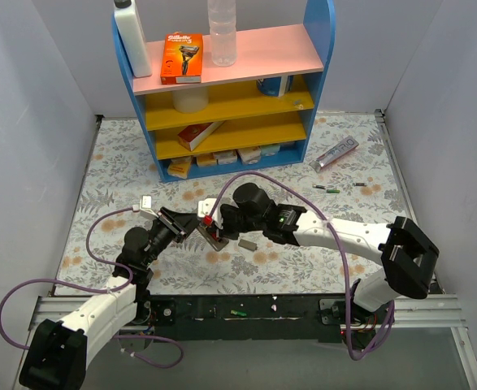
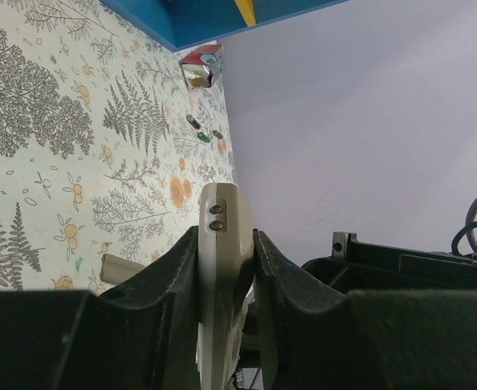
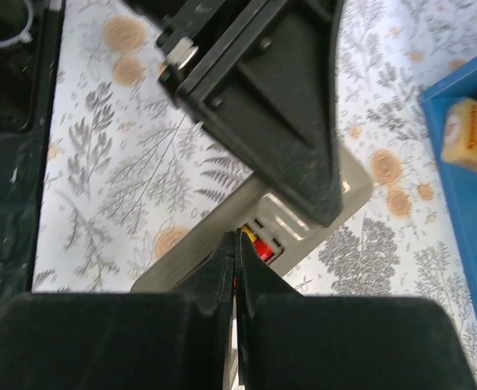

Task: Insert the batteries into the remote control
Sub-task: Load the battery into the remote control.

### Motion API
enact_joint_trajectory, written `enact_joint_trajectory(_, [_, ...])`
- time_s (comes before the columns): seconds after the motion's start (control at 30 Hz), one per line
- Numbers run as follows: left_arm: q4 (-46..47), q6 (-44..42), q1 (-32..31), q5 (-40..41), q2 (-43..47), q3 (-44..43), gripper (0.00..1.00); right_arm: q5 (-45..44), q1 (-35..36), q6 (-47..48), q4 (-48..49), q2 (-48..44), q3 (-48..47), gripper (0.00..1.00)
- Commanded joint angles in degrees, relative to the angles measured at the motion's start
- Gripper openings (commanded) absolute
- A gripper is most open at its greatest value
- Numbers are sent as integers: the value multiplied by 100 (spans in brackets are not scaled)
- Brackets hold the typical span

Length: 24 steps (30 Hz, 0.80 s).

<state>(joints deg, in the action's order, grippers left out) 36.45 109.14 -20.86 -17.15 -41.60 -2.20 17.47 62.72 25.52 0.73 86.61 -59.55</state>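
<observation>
The remote control (image 1: 214, 238) is clamped edge-on between the fingers of my left gripper (image 2: 226, 236), just above the table's middle; its grey back (image 3: 193, 244) faces the right wrist camera. The battery bay is open, and a red battery (image 3: 262, 247) lies inside it. My right gripper (image 3: 238, 236) is shut, jaws pressed together, with its tips right at that red battery (image 1: 209, 219). Three loose batteries (image 1: 327, 188) lie on the cloth far right, and they show small in the left wrist view as loose batteries (image 2: 197, 126).
A small grey cover piece (image 1: 247, 243) lies just right of the remote. A silver-purple tube (image 1: 334, 153) rests near the blue shelf (image 1: 319, 73), which holds boxes and bottles at the back. Purple cables loop round both arms.
</observation>
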Motion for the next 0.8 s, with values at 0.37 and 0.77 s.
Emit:
enact_joint_trajectory(0.37, [277,1199,-102,-193,363,-228,0,-560,74,-959,341,-275,14,8])
enact_joint_trajectory(0.77, [-850,-323,-102,177,434,-404,0,-1730,-356,-1945,-1953,-1427,-40,58])
